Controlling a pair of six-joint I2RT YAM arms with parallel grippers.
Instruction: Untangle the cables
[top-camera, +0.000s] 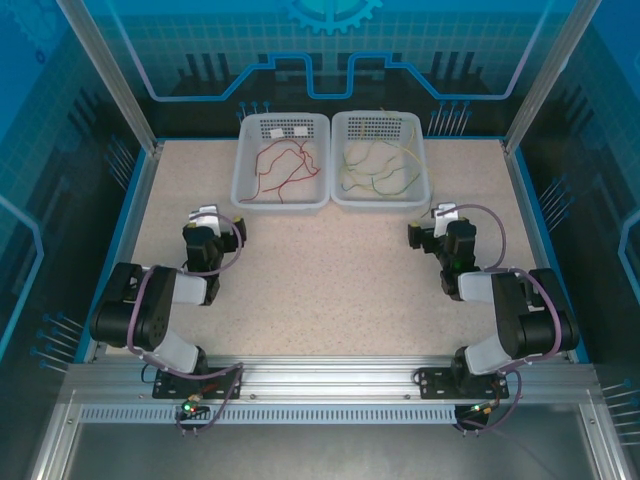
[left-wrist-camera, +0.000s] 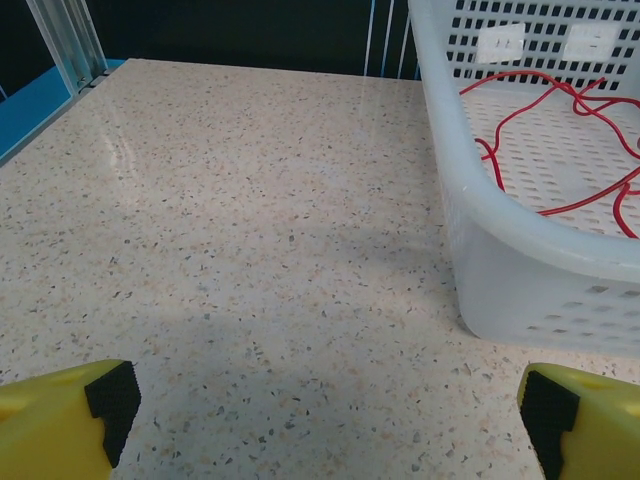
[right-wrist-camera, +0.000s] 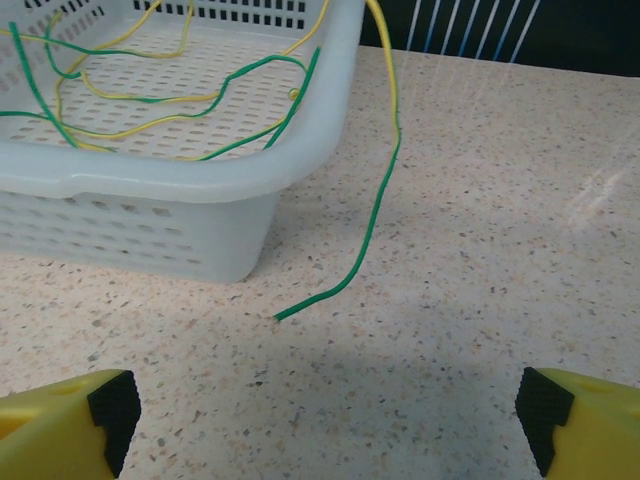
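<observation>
Cables (top-camera: 285, 168) in two baskets (top-camera: 281, 204) at desk's (top-camera: 330, 280) far edge: red apart from green-yellow tangle (right-wrist-camera: 150, 100), one green end (right-wrist-camera: 350, 270) trailing out onto desk, handy to grab. Left tool (left-wrist-camera: 328, 405), right tool (right-wrist-camera: 328, 405) released, empty.

White left basket (top-camera: 279, 204), right basket (top-camera: 381, 204) side by side, far on speckled table (top-camera: 330, 290).

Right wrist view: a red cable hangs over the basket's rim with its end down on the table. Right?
No. That cable over the rim of the white basket, its end on the table, is green, not red, as the right wrist view shows.
</observation>
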